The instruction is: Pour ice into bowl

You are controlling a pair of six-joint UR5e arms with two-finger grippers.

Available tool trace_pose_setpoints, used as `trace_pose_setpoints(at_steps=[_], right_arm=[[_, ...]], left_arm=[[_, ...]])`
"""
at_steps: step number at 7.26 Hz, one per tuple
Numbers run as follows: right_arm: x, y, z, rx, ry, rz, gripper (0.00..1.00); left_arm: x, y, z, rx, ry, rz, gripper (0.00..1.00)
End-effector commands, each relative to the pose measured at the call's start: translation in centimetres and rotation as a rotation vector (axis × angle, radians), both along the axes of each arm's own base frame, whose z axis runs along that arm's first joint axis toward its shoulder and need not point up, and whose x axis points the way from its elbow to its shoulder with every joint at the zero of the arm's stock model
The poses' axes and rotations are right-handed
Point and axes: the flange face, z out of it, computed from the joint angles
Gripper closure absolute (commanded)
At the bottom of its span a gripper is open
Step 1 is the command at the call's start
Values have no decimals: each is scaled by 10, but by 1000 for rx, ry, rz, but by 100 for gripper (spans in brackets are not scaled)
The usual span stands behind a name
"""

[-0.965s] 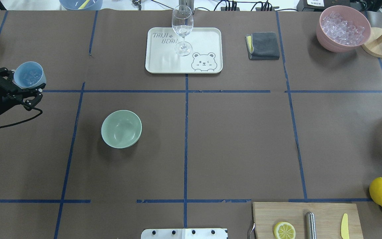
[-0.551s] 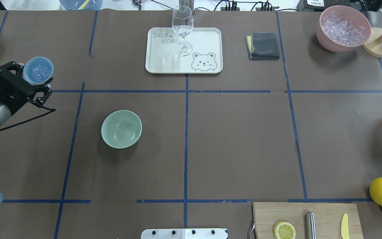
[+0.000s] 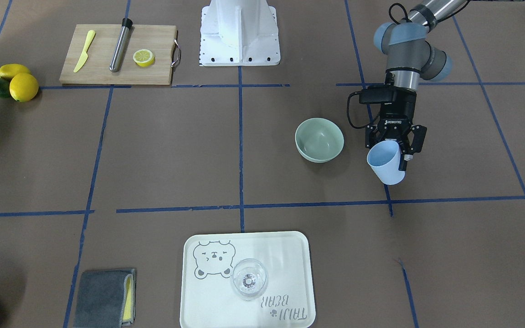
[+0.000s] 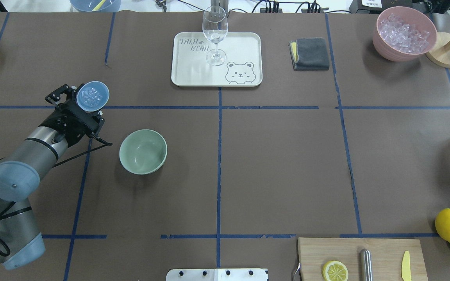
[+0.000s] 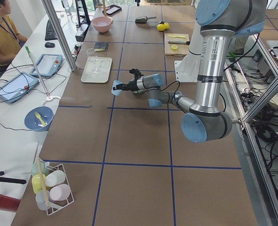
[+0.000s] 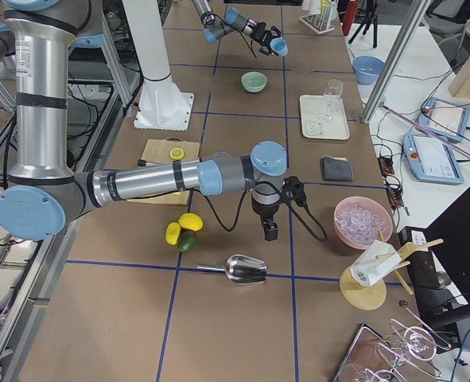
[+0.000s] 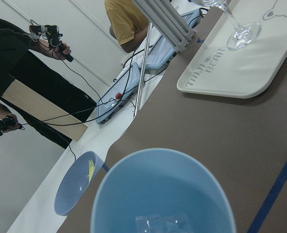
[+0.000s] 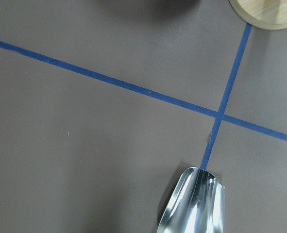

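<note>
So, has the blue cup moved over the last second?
Yes. Held by the left gripper, the blue cup has moved right in the overhead view, toward the green bowl, not yet over it.

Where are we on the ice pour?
Done: left gripper grips the blue cup, raised, ice inside. In hand: cup hangs beside the bowl, not over it. Left: move over and tip; bowl looks empty.

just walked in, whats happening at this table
The left gripper is shut on a light blue plastic cup with a few clear ice cubes in it, held above the table beside the pale mint-green bowl, not yet over it. The bowl is empty. The right arm hangs by a metal scoop.
</note>
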Motion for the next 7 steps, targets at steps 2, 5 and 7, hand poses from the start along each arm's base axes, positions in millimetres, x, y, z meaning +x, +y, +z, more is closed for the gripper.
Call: trace_pose_setpoints(at_steps=[2,5,7], right_arm=[[3,4,5,-11,1,6,0],[5,5,6,-13,2,8,0],[5,5,7,-14,2,8,0]], left_arm=[[35,33,-14,118,-193,-18,100],[51,46,-39,278,-517,-72,100],[53,47,-41,344,-715,-62,100]])
